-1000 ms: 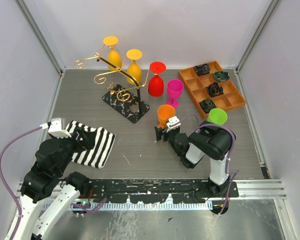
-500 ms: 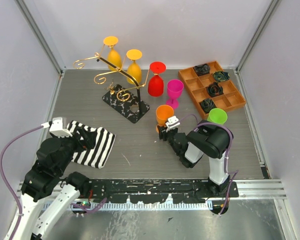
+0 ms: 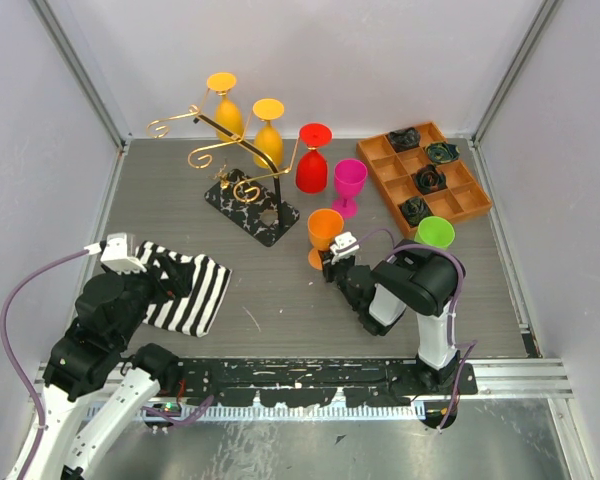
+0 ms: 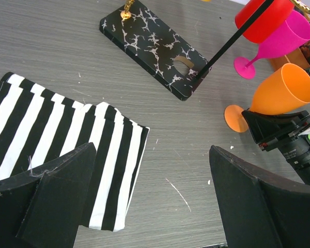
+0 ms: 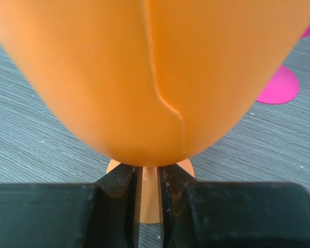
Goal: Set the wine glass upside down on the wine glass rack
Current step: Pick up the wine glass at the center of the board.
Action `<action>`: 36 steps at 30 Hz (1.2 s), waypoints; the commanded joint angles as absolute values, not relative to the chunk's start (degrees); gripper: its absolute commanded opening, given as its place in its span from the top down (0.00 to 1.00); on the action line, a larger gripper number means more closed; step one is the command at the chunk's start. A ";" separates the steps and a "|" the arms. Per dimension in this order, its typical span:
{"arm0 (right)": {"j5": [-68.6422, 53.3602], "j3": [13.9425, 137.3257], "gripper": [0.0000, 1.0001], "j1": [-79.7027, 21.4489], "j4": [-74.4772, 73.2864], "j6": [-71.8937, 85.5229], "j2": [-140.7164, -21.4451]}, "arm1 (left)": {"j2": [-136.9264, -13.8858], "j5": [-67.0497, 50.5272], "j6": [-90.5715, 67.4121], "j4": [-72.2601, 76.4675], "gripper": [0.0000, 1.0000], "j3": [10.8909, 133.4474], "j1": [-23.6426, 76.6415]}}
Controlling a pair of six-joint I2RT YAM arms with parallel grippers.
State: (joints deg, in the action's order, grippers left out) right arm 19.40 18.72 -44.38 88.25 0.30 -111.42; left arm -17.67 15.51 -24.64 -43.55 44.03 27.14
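My R pincer (image 5: 149, 206) clamps the thin stem of the smooth orange wine glass (image 5: 144, 77). My L pincer (image 4: 152, 170) gapes over the black-and-white striped cloth.

wine glass rack (image 3: 245, 205): gold, marbled base, standing | orange wine glass (image 3: 325, 226): upright, near its base

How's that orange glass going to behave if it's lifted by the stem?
Probably top-heavy: the glass carries a wide bowl above a thin stem pinched by the right gripper, so it may swing. It looks like moulded plastic, so likely light and slippery.
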 commanded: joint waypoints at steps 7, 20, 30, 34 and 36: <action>16.36 16.87 0.94 -44.04 97.30 -1.71 -108.95 | -17.44 15.44 -24.37 -41.67 0.02 43.51 27.05; 9.64 8.23 0.99 -44.70 90.20 6.11 -89.59 | -15.51 9.07 -24.14 -38.67 0.02 42.98 27.03; 5.30 11.68 0.99 -44.74 57.32 5.30 -58.18 | -15.91 3.92 -24.51 -36.72 0.02 43.48 26.98; 4.30 12.71 0.99 -44.78 51.11 4.84 -50.66 | -16.72 -1.62 -25.97 -32.06 0.02 41.25 26.98; 3.18 13.56 0.99 -44.80 48.81 4.76 -48.08 | -18.37 -4.98 -26.76 -30.17 0.01 40.78 26.99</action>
State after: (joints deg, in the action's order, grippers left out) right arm 5.96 10.15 -44.51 56.34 5.02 -52.88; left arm -15.97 2.79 -25.36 -36.34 42.48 27.14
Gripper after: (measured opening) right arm 0.198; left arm 0.983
